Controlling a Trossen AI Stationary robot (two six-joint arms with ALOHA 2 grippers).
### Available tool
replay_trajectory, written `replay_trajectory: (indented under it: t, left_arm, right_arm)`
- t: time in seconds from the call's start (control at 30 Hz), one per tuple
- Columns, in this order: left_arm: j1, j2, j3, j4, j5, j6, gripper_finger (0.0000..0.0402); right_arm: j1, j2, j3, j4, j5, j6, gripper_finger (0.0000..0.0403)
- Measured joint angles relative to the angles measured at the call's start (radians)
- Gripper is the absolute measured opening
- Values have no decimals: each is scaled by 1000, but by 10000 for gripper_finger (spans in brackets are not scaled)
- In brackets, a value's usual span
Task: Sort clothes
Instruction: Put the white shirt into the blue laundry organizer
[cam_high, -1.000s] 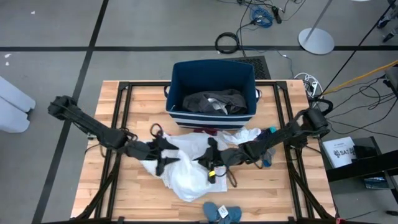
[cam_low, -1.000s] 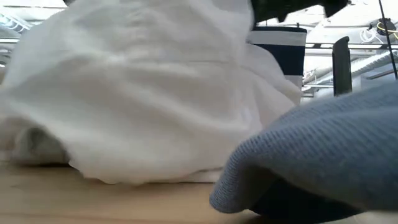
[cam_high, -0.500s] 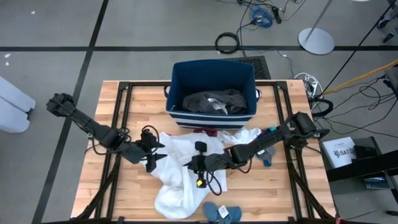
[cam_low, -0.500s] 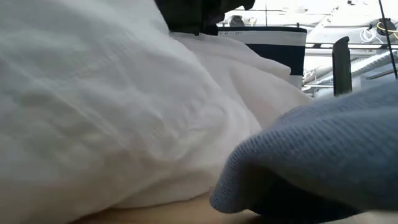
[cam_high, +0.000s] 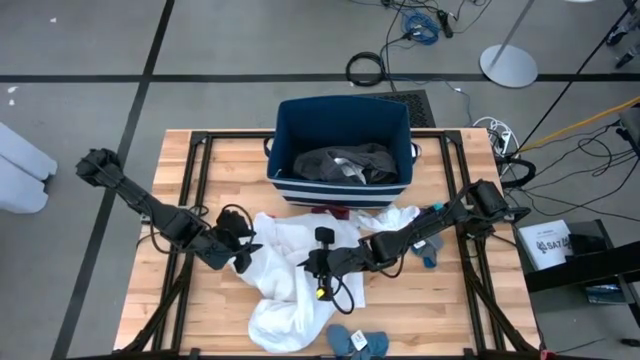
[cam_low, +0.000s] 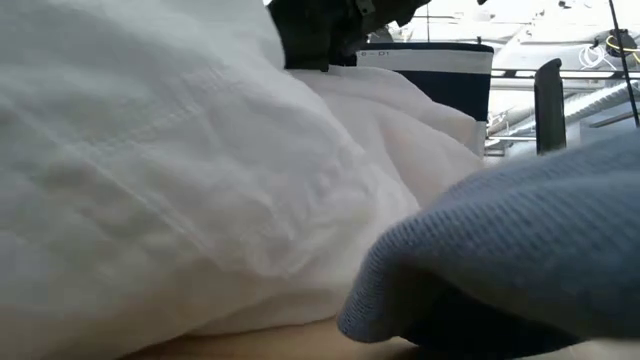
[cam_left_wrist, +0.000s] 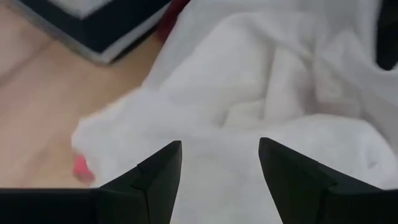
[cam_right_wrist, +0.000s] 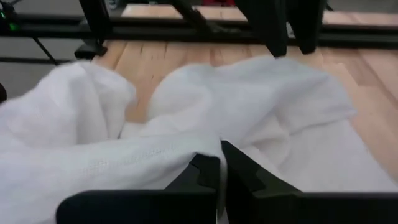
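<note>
Here the right tool (cam_high: 318, 262) is closed on the white garment (cam_high: 285, 285), seemingly pinching it, while the left tool (cam_high: 243, 255) stands open at its edge.

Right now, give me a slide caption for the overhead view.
Both claws work the large white garment before the navy striped fabric bin: right claw pinching it, left claw open at its edge.
</note>
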Motion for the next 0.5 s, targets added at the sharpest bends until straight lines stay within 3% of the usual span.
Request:
replay_trajectory:
  t: [0.17,0.5]
  left_arm:
    - [-8,-3,-42,-1,-16,-88,223]
    - [97,-3,-47,-122,25,-74,223]
  right_arm:
    - [7,0,0,-35,0,9,0]
    - [0,0,0,-36,0,7,0]
